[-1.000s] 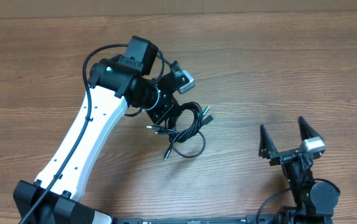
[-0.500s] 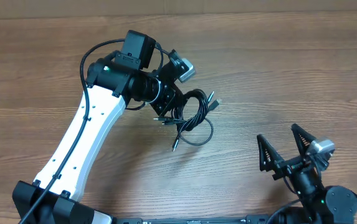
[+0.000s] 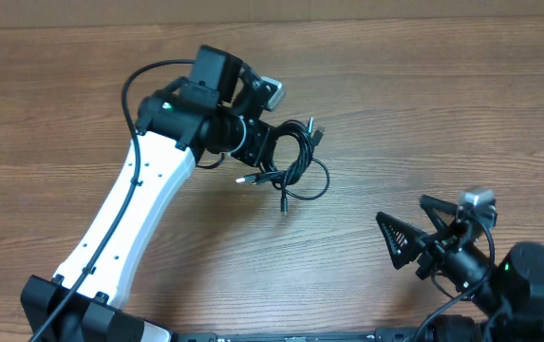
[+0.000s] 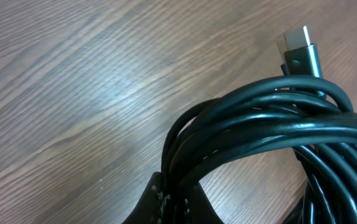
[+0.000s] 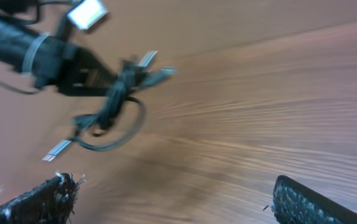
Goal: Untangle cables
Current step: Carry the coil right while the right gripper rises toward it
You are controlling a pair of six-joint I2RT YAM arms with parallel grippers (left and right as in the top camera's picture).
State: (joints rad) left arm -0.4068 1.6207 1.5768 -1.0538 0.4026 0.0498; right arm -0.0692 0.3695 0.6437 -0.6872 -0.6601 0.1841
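Note:
The cables (image 3: 298, 169) are a bunch of thin black cords with small metal plug tips, hanging in loops just right of the left wrist. My left gripper (image 3: 273, 152) is shut on the bunch. In the left wrist view the looped cables (image 4: 271, 124) fill the right side, pinched between the fingertips (image 4: 162, 202) of the left gripper (image 4: 179, 200), with one plug tip (image 4: 299, 45) sticking up. My right gripper (image 3: 401, 211) stands open at the lower right, apart from the bunch. The right wrist view shows the cables (image 5: 113, 106) far ahead of the right gripper (image 5: 178, 202), which holds nothing.
The wooden table (image 3: 423, 104) lies bare around the bunch. The white left arm (image 3: 124, 218) runs from the front left corner up to the middle. The right arm's base (image 3: 528, 280) sits at the front right corner.
The left gripper has carried the cable bunch a little farther back. The right gripper has swung round to point left toward the bunch, and its wrist has shifted right.

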